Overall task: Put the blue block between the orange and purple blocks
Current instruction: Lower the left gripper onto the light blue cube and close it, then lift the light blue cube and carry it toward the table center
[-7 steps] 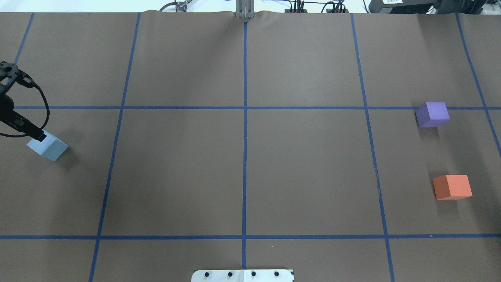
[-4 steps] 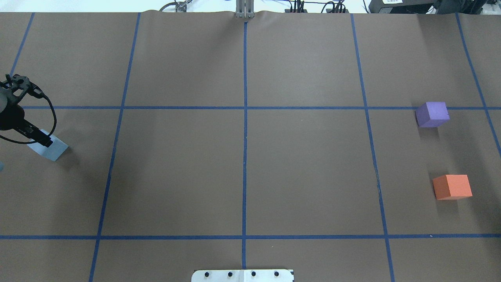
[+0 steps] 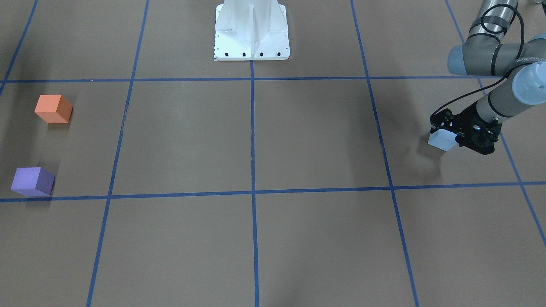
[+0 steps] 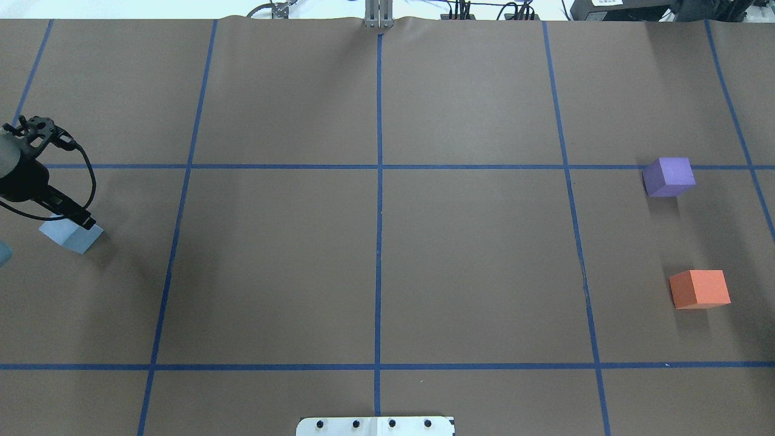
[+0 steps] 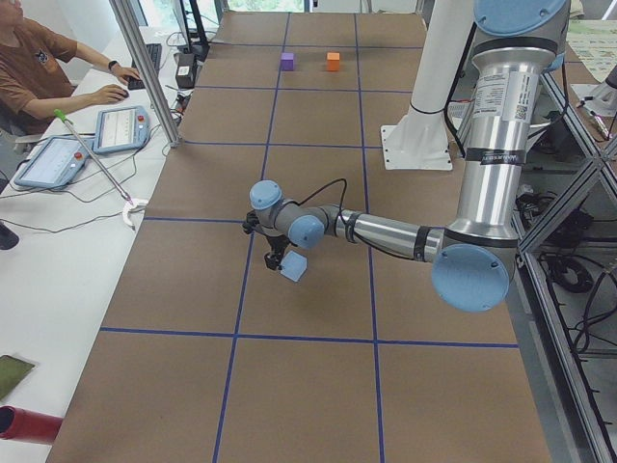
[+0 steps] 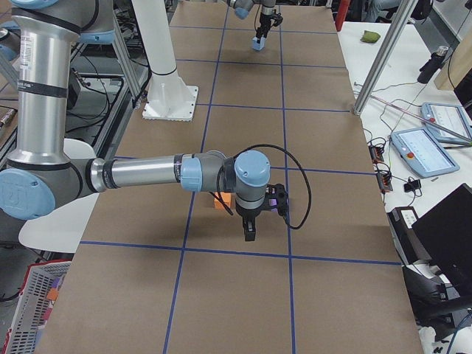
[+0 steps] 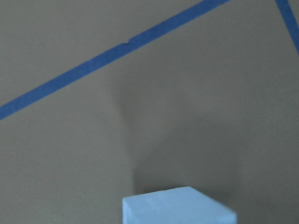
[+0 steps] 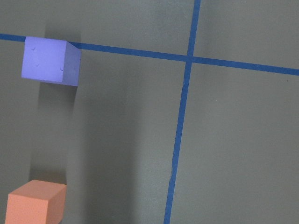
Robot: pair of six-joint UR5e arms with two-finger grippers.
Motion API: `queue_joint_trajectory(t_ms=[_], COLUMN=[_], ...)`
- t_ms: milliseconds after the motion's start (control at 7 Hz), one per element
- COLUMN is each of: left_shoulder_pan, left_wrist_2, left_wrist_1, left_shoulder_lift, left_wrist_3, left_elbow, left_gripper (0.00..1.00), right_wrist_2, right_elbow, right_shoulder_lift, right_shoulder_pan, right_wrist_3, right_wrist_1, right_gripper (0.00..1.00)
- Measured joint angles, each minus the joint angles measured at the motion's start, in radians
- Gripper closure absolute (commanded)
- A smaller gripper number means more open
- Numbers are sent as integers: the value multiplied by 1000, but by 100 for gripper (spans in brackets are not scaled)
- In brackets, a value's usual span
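The light blue block [image 4: 65,236] lies on the brown table at the far left, and also shows in the front view [image 3: 441,140]. My left gripper [image 4: 82,219] is right over it with its fingers down at the block and looks open. The block fills the bottom edge of the left wrist view [image 7: 177,207]. The purple block [image 4: 668,176] and the orange block [image 4: 699,289] sit far right, one behind the other with a gap between them. My right gripper [image 6: 251,228] hovers next to the orange block [image 6: 221,200]; I cannot tell whether it is open or shut.
Blue tape lines [image 4: 378,181] divide the brown table into squares. The white robot base [image 3: 251,32] stands at the near edge's middle. An operator [image 5: 39,68] sits with tablets beyond the table's far side.
My left gripper has moved down over the blue block. The block has shifted very slightly. The purple and orange blocks have not moved.
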Motion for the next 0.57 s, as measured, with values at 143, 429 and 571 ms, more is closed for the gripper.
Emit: queue_joint_trajectory(t_ms=[143,429,571], left_shoulder_pan=[-1,-1,-1], left_wrist_2=[-8,-3,12], left_wrist_1=[2,3,3], left_shoulder_lift=[1,9,12], left_wrist_3=[-1,-1,-2], left_elbow=[-5,-10,-9], left_gripper=[0,0,0], right_wrist_2=[0,-1,-1], right_elbow=[0,-2,-3], right_shoulder_lift=[-2,-7,-7], right_shoulder_pan=[0,0,0], right_wrist_3=[0,0,0], right_wrist_1=[0,0,0], right_gripper=[0,0,0])
